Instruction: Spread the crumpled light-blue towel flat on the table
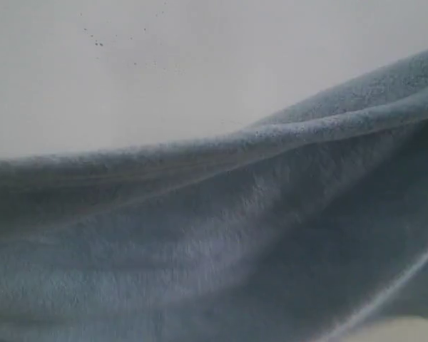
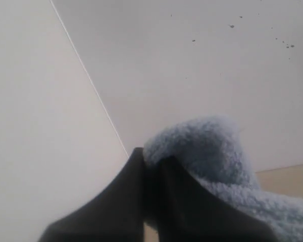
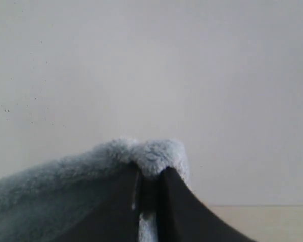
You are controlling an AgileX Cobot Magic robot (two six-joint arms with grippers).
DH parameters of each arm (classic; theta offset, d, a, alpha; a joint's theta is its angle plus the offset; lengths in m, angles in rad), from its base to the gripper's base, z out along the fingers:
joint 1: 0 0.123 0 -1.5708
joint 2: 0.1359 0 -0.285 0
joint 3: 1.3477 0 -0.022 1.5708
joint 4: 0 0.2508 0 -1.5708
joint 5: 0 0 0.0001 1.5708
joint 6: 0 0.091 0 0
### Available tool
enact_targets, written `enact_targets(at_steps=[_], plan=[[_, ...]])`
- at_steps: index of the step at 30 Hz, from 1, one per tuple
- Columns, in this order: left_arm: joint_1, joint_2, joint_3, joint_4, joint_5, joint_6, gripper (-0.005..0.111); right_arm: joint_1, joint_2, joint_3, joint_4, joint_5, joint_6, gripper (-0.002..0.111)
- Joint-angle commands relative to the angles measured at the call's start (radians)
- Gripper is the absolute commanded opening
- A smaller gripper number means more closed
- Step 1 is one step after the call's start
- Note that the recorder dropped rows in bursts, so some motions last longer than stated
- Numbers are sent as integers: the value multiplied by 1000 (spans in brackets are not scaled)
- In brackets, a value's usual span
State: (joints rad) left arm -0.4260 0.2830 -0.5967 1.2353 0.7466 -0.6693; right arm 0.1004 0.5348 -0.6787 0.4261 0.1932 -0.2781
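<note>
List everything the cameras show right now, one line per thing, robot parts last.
towel: one, light blue and fleecy, stretched across the lower half of the exterior view, with a bunched part pinched in each gripper.
table: one, pale beige, only a sliver showing below the towel.
wall: one, off-white, behind the towel.
specks: several, dark, scattered on the wall.
left gripper: one, black, shut on a fold of the towel.
right gripper: one, black, shut on a fold of the towel.
</note>
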Motion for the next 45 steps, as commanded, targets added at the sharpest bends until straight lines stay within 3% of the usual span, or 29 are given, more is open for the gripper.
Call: enact_targets(at_steps=[1, 9, 14, 19, 23, 26, 31, 34, 45], plan=[[3, 97, -3, -4, 2, -11, 4, 3, 67, -7, -41, 55, -21, 0], [3, 383, -3, 10, -26, -31, 4, 3, 284, -7, -48, 52, -23, 0], [3, 560, -17, 301, -102, -329, 4, 3, 429, -23, -36, -143, -21, 0], [24, 760, -171, 486, -92, -517, 4, 3, 598, -212, -36, -193, -24, 0], [75, 893, -386, 456, -205, -653, 4, 3, 702, -443, -43, -60, -109, 0], [107, 967, -457, 277, -284, -654, 4, -2, 764, -512, -56, 107, -162, 0], [114, 1031, -347, -25, -288, -451, 4, -63, 861, -438, -140, 289, -71, 0], [114, 1024, -223, -51, -280, -453, 4, -110, 890, -364, -200, 325, 38, 0], [114, 851, 87, -215, -241, -376, 4, -131, 892, -169, -253, 557, 43, 0]])
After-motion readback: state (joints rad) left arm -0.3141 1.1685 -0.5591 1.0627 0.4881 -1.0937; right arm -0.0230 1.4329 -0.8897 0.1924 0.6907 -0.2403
